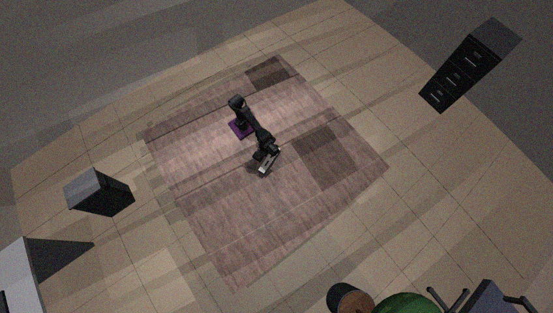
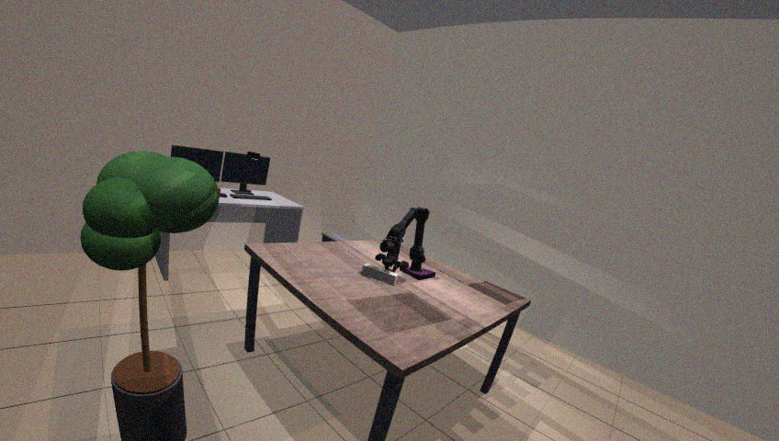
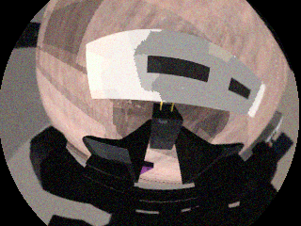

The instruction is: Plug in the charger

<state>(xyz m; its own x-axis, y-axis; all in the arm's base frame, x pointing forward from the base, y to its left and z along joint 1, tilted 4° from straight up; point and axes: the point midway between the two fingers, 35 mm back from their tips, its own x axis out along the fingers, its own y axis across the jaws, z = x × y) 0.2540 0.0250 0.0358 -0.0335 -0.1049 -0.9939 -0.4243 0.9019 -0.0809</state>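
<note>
The power strip [image 1: 262, 169] [image 2: 377, 272] [image 3: 113, 66] is a long pale bar lying on the table. In the wrist view it spans the upper part, with a long dark recess and a shorter one to its right on its top. My gripper [image 3: 162, 122] is shut on the black charger [image 3: 163, 137], one finger on each side. The charger's two thin gold prongs [image 3: 162, 106] point up in the wrist view, towards the strip. Their tips show at the strip's near edge, below the long recess. Whether they touch the strip cannot be told. In the top and exterior views the charger is too small to make out.
The wooden table [image 1: 248, 232] [image 2: 306, 278] bears the strip and the arm's purple base plate [image 1: 241, 131] [image 2: 423, 274]. A potted plant [image 2: 152, 191], a desk with monitors [image 2: 245, 169] and a black drawer cabinet [image 1: 458, 74] stand away from the table.
</note>
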